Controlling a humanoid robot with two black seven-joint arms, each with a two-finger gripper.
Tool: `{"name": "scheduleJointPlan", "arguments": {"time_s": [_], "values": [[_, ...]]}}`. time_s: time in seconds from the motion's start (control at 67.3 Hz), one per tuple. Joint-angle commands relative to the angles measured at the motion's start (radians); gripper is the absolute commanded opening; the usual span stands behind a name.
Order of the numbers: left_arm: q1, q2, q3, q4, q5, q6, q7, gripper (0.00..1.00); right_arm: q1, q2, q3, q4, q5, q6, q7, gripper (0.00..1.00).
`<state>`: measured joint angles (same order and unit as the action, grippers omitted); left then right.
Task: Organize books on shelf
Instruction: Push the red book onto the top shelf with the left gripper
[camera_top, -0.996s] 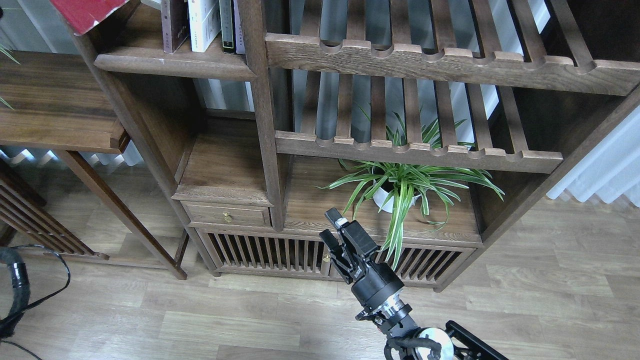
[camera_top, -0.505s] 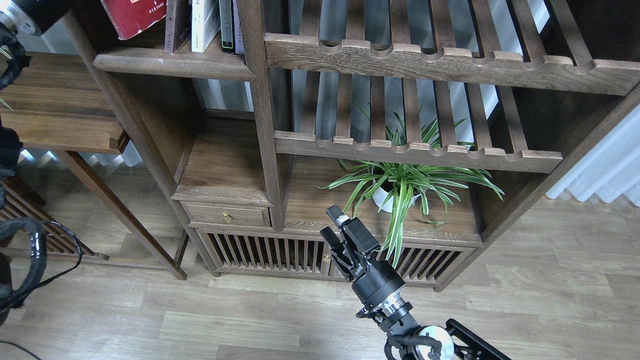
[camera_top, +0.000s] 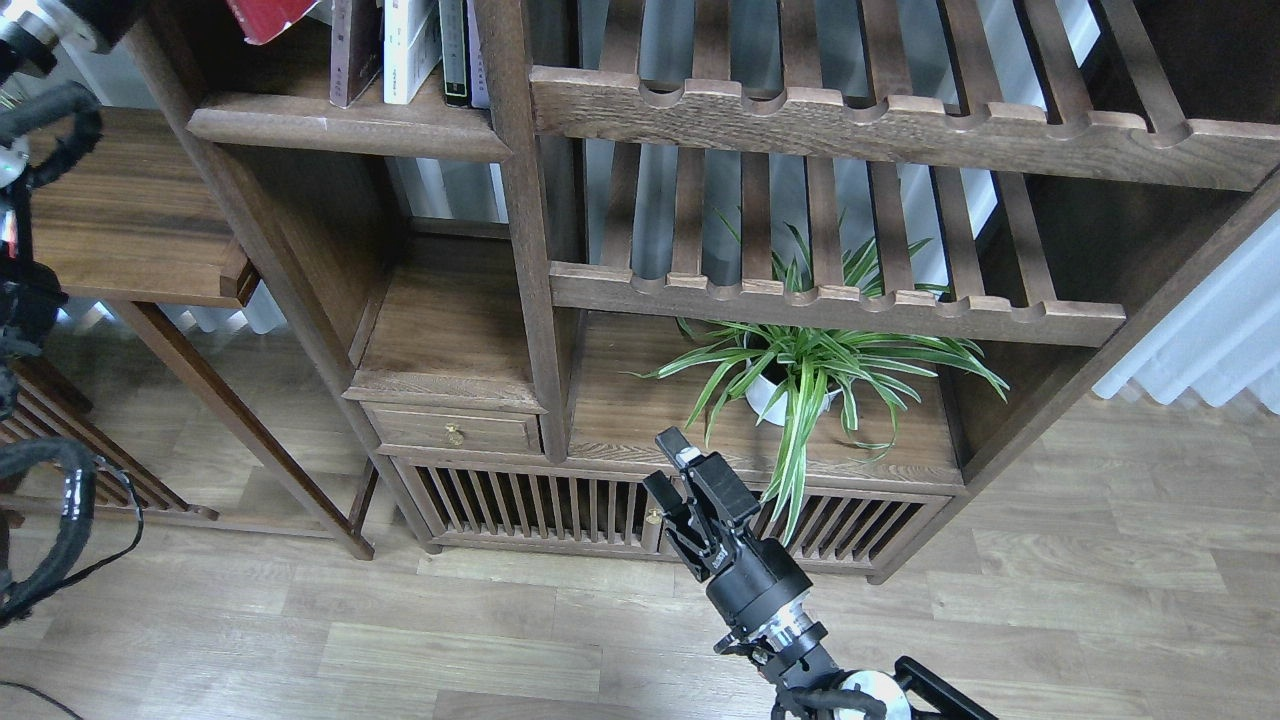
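Near us, our right gripper (camera_top: 668, 462) hangs low with fingers a little apart, holding nothing. Far up, the red book (camera_top: 268, 14) is above the shelf (camera_top: 340, 125) beside the standing books (camera_top: 410, 50). Our left gripper is partly in view at the top left.

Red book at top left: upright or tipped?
Tipped. The red book leans at a slant over the shelf, unlike the upright books beside it; most is cropped.

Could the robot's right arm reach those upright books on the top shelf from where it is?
Probably not without a big move. The right pincer hangs low by the plant, empty, while the upright books stand far up and left.
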<state>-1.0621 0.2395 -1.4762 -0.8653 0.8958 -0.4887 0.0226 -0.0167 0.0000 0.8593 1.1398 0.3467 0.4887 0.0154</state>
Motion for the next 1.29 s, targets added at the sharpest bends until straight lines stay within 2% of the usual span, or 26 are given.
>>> {"name": "scheduleJointPlan", "arguments": {"time_s": [0.0,0.178,0.193,0.342,0.401,0.461,0.565,0.713,0.877,1.055,1.129,1.278], "values": [[-0.012,0.001,0.036,0.038,0.002,0.000,-0.088,0.01,0.000,0.000,0.003,0.000,-0.002,0.000,-0.002,0.87],[-0.012,0.027,0.079,0.077,0.002,0.030,-0.187,0.01,0.000,0.000,0.004,0.001,0.000,0.000,-0.002,0.87],[-0.013,0.035,0.098,0.094,0.002,0.051,-0.222,0.01,0.000,0.000,0.004,0.001,-0.001,0.000,-0.002,0.87],[-0.033,0.069,0.163,0.160,0.008,0.082,-0.325,0.01,0.003,0.000,0.003,-0.002,-0.002,0.000,-0.002,0.87],[-0.062,0.083,0.212,0.212,0.009,0.101,-0.380,0.01,0.006,0.000,0.000,-0.003,-0.002,0.000,-0.002,0.87],[-0.079,0.083,0.244,0.239,0.008,0.125,-0.412,0.01,0.009,0.000,0.000,-0.003,-0.002,0.000,-0.002,0.87],[-0.091,0.081,0.280,0.265,0.008,0.165,-0.434,0.02,0.011,0.000,0.000,-0.002,0.000,0.000,-0.002,0.87],[-0.090,0.083,0.310,0.278,0.008,0.167,-0.443,0.02,0.008,0.000,0.004,-0.002,0.000,0.000,0.000,0.87],[-0.099,0.072,0.362,0.308,0.008,0.177,-0.483,0.03,0.000,0.000,0.003,0.000,0.000,0.000,0.000,0.87],[-0.113,0.061,0.379,0.324,0.008,0.213,-0.489,0.03,0.000,0.000,-0.002,0.000,0.000,0.000,0.000,0.87],[-0.113,0.057,0.384,0.341,0.008,0.229,-0.511,0.03,0.000,0.000,0.000,0.000,0.000,0.000,0.000,0.87],[-0.119,0.040,0.396,0.371,0.008,0.239,-0.511,0.02,-0.002,0.000,0.001,0.000,0.000,0.000,0.000,0.87]]}}
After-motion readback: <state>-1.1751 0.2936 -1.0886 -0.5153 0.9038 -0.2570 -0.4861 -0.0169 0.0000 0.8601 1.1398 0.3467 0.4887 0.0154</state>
